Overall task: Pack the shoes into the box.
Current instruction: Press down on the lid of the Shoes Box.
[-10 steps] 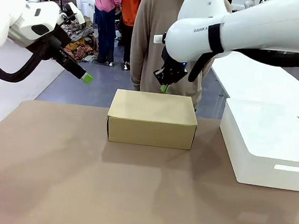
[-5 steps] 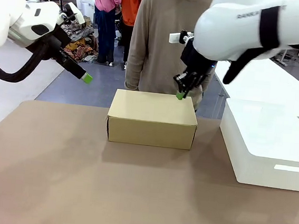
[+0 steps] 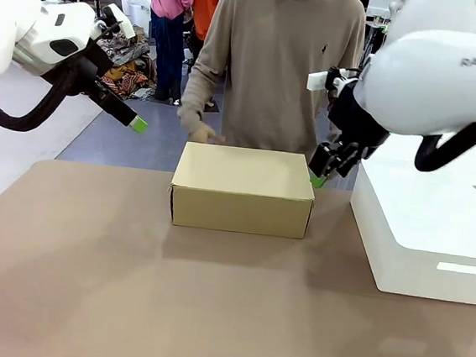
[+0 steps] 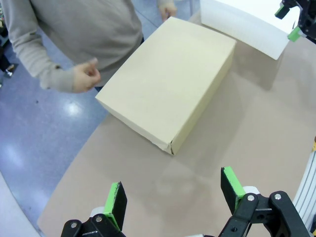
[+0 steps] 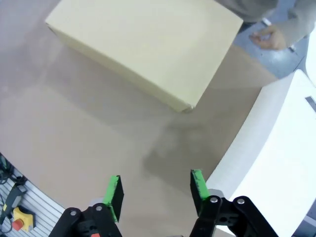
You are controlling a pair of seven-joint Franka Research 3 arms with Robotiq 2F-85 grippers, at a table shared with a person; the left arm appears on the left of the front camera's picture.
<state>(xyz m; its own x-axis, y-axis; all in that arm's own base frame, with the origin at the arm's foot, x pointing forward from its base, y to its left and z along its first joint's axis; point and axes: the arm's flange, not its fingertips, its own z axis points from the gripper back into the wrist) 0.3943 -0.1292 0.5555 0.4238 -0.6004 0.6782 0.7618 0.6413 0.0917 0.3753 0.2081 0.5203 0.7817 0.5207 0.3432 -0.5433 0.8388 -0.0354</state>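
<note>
- I see the box (image 3: 242, 189) mid-frame: plain tan cardboard, lid flat shut.
- left gripper (image 4: 173, 193) upper left, fingers spread, empty.
- right gripper (image 5: 155, 190) by box's right end, fingers apart, empty.

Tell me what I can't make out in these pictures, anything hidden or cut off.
- Inside of the box: lid shut flat in all three views, so shoes or tissue cannot be checked.
- White box: cut off by the front view's right edge.
- Person's hand: motion-blurred behind the box in the front view, fingers unclear.
- Left gripper: one green tip shows in the front view; left wrist view shows it open.
</note>
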